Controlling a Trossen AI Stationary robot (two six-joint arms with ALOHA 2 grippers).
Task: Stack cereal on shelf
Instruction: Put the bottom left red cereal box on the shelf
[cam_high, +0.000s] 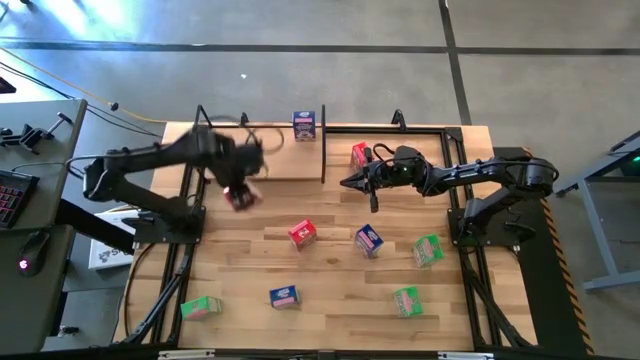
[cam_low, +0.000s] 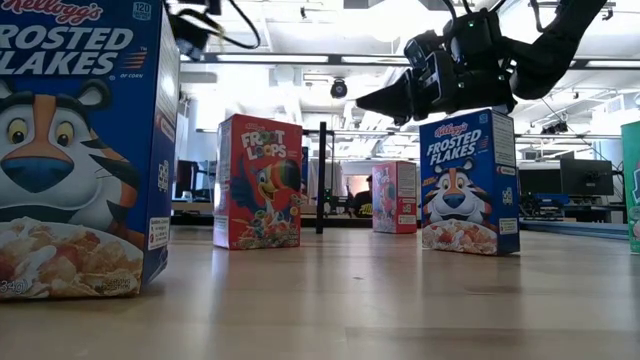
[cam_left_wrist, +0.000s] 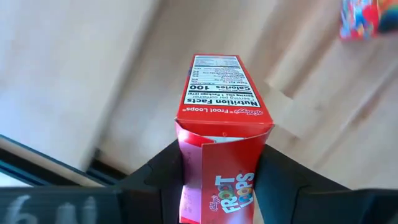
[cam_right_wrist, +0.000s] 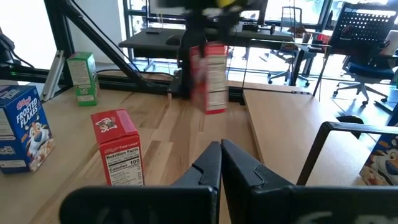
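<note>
A red Froot Loops box (cam_left_wrist: 219, 155) was held between the two dark fingers (cam_left_wrist: 163, 171) of the left gripper (cam_high: 240, 192), which were partly closed against its sides; the box's nutrition-facts panel was turned toward the wrist camera. In the high view this box was seen, blurred, above the wood tabletop (cam_high: 330, 300) at the near edge of the shelf (cam_high: 285, 160), left of the black divider (cam_high: 323, 150). The left arm was stretched from its base at the table's left side toward the shelf's left half.

The right gripper (cam_high: 348, 183) was closed completely, its fingers (cam_right_wrist: 208, 165) pressed together with nothing between them. It hovered just right of the divider, with the right arm extended leftward from its base at the table's right side.

On the shelf, a blue Frosted Flakes box (cam_high: 304, 125) stood at the far edge beside the divider, and a second red box (cam_high: 360, 154) stood in the right half, close to the right gripper; whether they touched could not be told from above.

On the tabletop nearer the camera lay a third red box (cam_high: 302, 233), a blue box (cam_high: 368, 240), another blue box (cam_high: 285, 296), and three green boxes (cam_high: 428, 250), (cam_high: 406, 300) and (cam_high: 201, 307), all well apart.
</note>
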